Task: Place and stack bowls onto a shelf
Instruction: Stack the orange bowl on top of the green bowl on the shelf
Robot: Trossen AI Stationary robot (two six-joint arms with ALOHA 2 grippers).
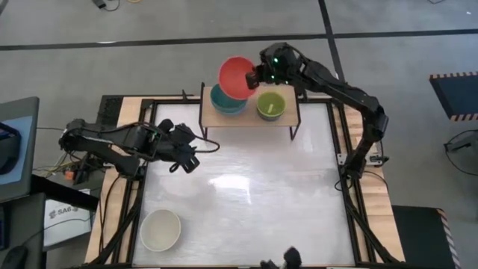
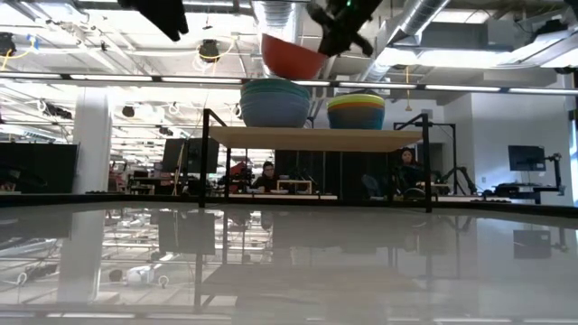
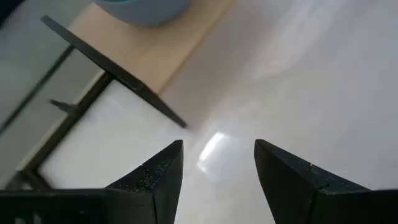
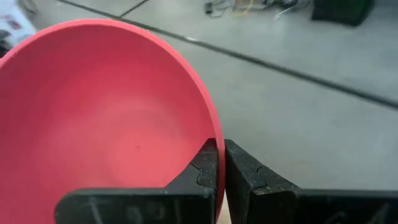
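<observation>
Red bowl (image 1: 236,76) pinched at rim by right hand (image 1: 258,78), above blue stack (image 1: 224,102) at shelf's (image 1: 293,113) 9 o'clock for nesting | left hand (image 1: 188,153) open, moving | white bowl (image 1: 160,229) waits on bench (image 1: 246,202)

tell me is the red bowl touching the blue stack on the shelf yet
Possibly. The low view shows the red bowl, pinched by the right gripper, hanging above the blue stack with no visible gap between.

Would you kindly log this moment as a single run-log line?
right gripper: shut on red bowl, held above blue stack | left gripper: open, moving near shelf | white bowl: on table
</observation>
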